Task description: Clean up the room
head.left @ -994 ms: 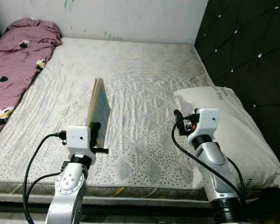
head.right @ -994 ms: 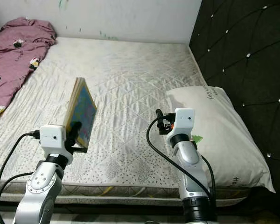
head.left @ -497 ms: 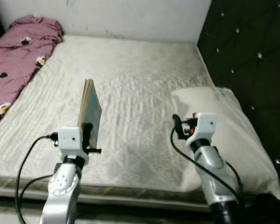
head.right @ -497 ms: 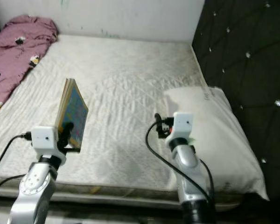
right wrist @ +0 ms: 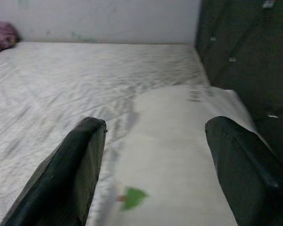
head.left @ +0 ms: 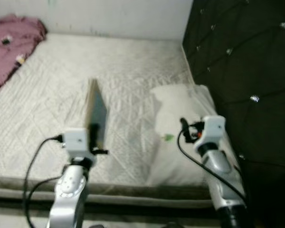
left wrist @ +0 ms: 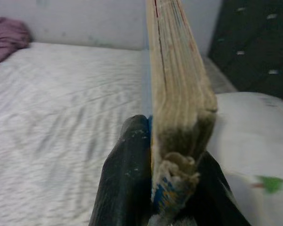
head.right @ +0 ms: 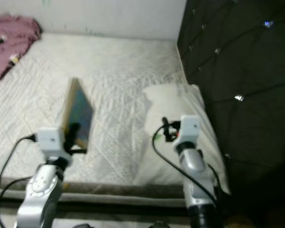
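My left gripper (head.left: 94, 131) is shut on a thick worn book (head.left: 95, 110) with a blue cover, held upright on its edge above the near part of the mattress (head.left: 52, 85). In the left wrist view the book (left wrist: 177, 94) stands clamped between the two black fingers (left wrist: 125, 179), page edges facing the camera. My right gripper (head.left: 184, 127) is open and holds nothing. It hovers over the white pillow (head.left: 178, 123), and in the right wrist view the pillow (right wrist: 179, 155) lies between its spread fingers (right wrist: 70, 174).
A maroon patterned blanket (head.left: 12, 40) lies bunched at the far left of the bed. A dark tufted headboard (head.left: 237, 57) rises on the right. A white wall (head.left: 109, 14) runs behind the bed. The mattress's front edge (head.left: 109, 190) is just before me.
The whole view has swung to the right and is blurred, so the camera moved. The blanket has slid toward the left edge and the headboard takes more room. Both grippers keep their hold but have moved.
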{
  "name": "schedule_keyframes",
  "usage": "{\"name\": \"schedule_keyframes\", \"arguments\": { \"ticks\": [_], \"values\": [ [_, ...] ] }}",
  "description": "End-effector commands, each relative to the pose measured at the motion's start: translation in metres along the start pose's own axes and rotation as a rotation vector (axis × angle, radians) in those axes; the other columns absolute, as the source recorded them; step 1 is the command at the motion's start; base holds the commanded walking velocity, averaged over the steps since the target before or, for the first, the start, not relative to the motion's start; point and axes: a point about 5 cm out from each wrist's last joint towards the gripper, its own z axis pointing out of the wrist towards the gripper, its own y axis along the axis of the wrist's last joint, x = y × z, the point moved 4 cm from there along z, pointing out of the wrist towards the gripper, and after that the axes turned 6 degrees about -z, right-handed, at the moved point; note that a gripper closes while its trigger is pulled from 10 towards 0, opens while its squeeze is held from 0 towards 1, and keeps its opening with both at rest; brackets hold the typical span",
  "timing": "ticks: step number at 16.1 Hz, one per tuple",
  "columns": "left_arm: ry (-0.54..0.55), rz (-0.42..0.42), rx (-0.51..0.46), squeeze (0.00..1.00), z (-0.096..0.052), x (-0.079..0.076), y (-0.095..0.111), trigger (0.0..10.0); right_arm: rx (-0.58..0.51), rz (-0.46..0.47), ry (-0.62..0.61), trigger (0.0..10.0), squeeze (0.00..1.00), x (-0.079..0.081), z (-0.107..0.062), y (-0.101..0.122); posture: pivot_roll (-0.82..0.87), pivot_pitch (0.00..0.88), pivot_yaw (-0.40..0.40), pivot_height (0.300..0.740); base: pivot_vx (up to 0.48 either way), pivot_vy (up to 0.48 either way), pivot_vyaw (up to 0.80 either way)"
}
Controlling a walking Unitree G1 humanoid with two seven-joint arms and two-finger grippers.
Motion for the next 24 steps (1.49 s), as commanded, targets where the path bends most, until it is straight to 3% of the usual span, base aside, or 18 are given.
{"name": "schedule_keyframes", "arguments": {
  "ticks": [1, 7, 12, 24],
  "values": [
    [0.029, -0.005, -0.071, 0.0, 0.0, 0.008, 0.016, 10.0, -0.016, 0.004, 0.003, 10.0, 0.0, 0.002, 0.001, 0.005, -0.03, 0.063, -0.03, 0.74, 0.0, 0.0, 0.0],
    [0.046, 0.052, -0.083, 0.0, -0.006, 0.011, 0.018, 10.0, -0.007, 0.008, 0.001, 10.0, 0.0, 0.0, -0.002, 0.004, -0.03, 0.064, -0.034, 0.74, 0.0, 0.0, -0.5],
    [0.094, 0.017, -0.083, 0.0, -0.009, 0.018, 0.017, 10.0, -0.002, 0.008, 0.005, 10.0, 0.0, 0.001, -0.004, 0.002, -0.03, 0.062, -0.033, 0.74, 0.0, 0.0, -0.78],
    [0.125, 0.003, -0.091, 0.0, -0.009, 0.021, 0.019, 10.0, -0.006, 0.02, 0.031, 10.0, 0.0, 0.005, -0.005, 0.003, -0.04, 0.074, -0.033, 0.727, 0.0, 0.0, 0.0]
  ]
}}
